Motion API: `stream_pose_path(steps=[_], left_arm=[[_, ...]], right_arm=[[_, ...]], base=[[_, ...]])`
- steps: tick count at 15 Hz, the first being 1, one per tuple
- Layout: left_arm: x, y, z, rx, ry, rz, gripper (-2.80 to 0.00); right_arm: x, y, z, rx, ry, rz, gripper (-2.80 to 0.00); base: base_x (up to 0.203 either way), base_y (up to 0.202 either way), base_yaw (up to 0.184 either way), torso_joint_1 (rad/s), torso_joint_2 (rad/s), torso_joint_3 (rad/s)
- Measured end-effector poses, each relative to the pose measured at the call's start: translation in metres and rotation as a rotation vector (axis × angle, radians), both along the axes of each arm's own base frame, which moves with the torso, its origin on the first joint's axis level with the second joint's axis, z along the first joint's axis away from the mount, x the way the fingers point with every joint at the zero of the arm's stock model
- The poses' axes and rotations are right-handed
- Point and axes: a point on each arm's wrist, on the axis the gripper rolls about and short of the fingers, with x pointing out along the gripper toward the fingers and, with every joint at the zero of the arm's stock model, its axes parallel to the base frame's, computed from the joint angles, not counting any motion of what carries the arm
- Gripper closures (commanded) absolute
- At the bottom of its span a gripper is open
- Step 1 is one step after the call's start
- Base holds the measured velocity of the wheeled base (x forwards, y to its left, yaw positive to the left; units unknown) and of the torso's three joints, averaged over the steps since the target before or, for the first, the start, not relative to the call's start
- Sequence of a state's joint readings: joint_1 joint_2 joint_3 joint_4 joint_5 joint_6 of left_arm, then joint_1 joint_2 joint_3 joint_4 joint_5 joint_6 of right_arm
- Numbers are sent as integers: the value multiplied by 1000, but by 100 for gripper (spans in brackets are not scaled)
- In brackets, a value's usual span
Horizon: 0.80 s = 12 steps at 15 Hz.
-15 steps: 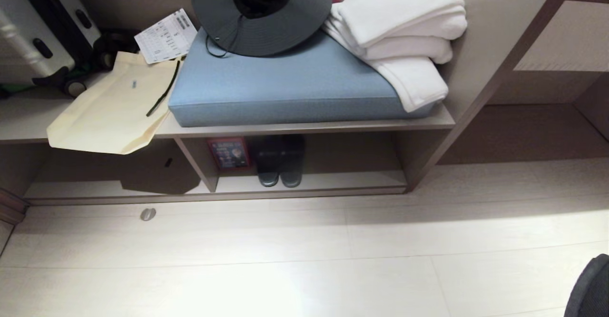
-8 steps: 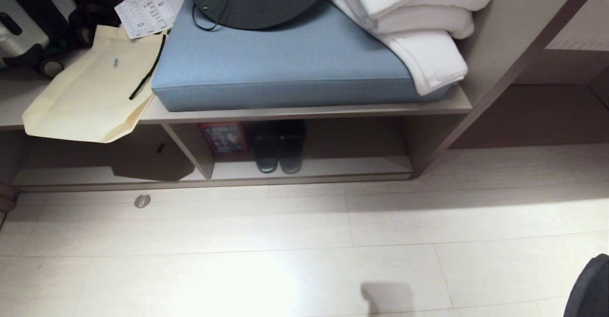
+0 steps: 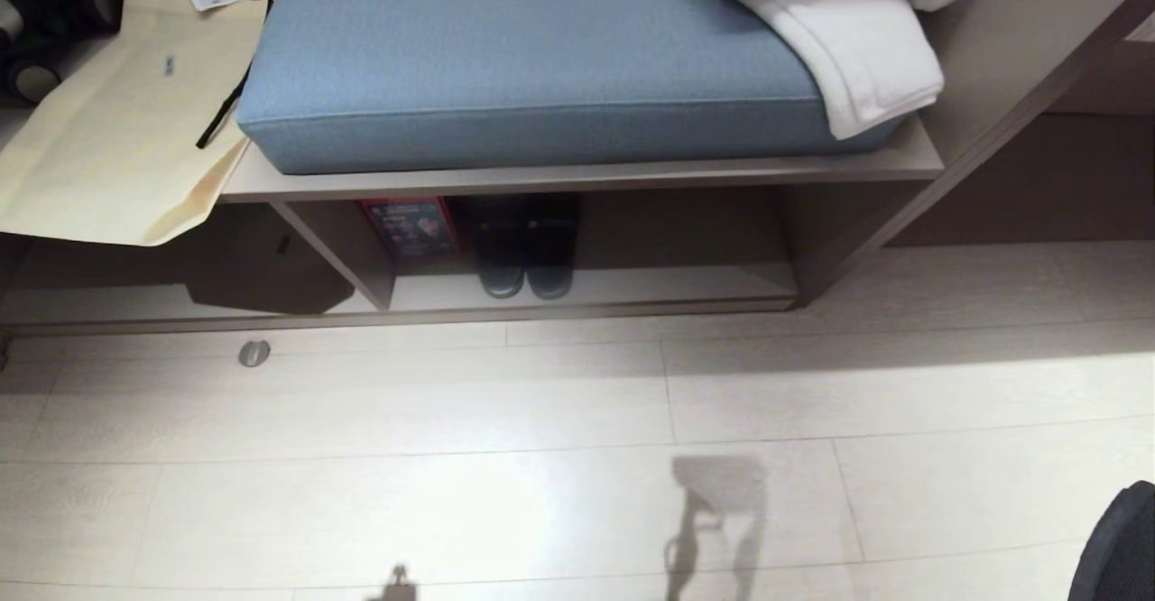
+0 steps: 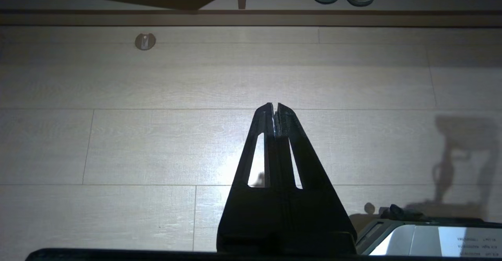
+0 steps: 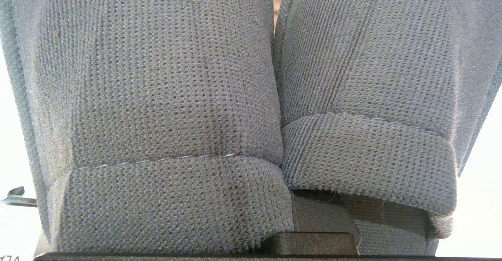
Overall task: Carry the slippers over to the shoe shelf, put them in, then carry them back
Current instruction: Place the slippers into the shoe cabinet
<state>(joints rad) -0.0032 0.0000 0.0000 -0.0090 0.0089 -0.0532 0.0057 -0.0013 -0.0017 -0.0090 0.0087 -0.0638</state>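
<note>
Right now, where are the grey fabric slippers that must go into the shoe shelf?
The grey fabric slippers fill the right wrist view, side by side, held in the right gripper. They are not in the shoe shelf, where a shinier black pair stands.

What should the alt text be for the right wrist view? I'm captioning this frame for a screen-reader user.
Two grey-blue ribbed fabric slippers fill the view side by side, their wide bands touching. The right gripper, hidden beneath the fabric, is shut on them, and only slivers of bright background show at the edges.
</note>
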Motion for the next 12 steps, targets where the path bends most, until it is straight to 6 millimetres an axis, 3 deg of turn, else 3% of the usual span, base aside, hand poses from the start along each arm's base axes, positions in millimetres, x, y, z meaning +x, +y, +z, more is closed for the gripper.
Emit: stream_pose_path(steps=[12], left_arm=[[0,0,0,0,0,0,0]], right_arm=[[0,0,0,0,0,0,0]], base=[[0,0,0,3,1,-197]])
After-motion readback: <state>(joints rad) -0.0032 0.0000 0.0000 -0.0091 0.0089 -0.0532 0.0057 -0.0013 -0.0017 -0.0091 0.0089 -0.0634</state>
